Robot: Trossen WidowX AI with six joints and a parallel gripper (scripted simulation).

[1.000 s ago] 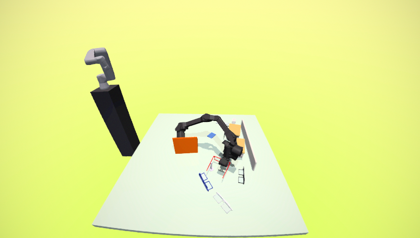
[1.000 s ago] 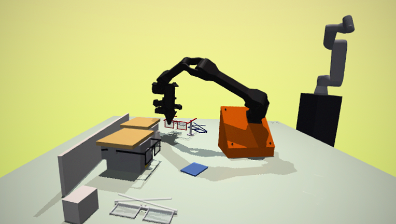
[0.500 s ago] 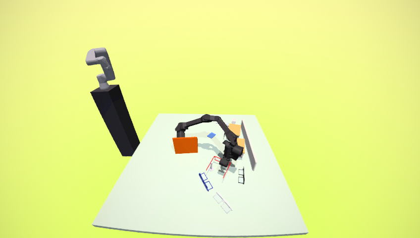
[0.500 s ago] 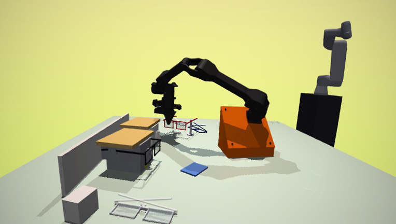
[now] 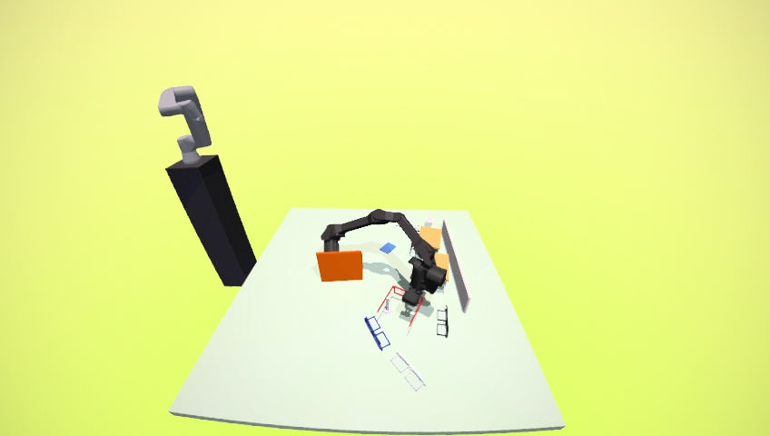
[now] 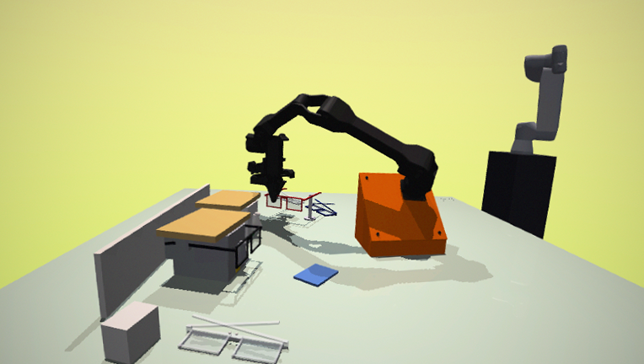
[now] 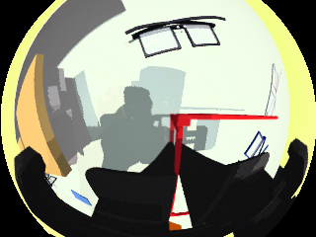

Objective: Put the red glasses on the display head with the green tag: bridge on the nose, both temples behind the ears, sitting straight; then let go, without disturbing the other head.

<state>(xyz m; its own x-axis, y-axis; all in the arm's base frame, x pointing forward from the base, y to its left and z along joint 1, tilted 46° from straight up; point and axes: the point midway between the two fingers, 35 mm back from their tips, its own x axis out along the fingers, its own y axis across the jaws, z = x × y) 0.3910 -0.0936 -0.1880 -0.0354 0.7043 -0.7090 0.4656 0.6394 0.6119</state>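
Note:
My gripper (image 5: 409, 298) (image 6: 275, 197) (image 7: 173, 146) points straight down and is shut on the red glasses (image 5: 398, 292) (image 6: 294, 202) (image 7: 224, 118) at one end of the front frame. It holds them low over the table with the temples spread open, beside a small grey stand (image 6: 309, 211). Two display heads, grey blocks with orange tops (image 5: 430, 234) (image 5: 442, 260) (image 6: 202, 223) (image 6: 227, 198), stand by the grey wall (image 5: 456, 270) (image 6: 134, 257), close behind the gripper. I see no green tag in any view.
A black pair (image 5: 441, 321) (image 7: 174, 36) lies in front of the heads. A black pair (image 6: 243, 247) also shows against the nearer head. Blue glasses (image 5: 376, 331) (image 6: 324, 207) and white glasses (image 5: 408, 372) (image 6: 238, 345) lie on the table, with a blue tile (image 5: 387, 248) (image 6: 315, 274), the orange arm base (image 5: 339, 265) (image 6: 397, 215) and a grey cube (image 6: 129, 332).

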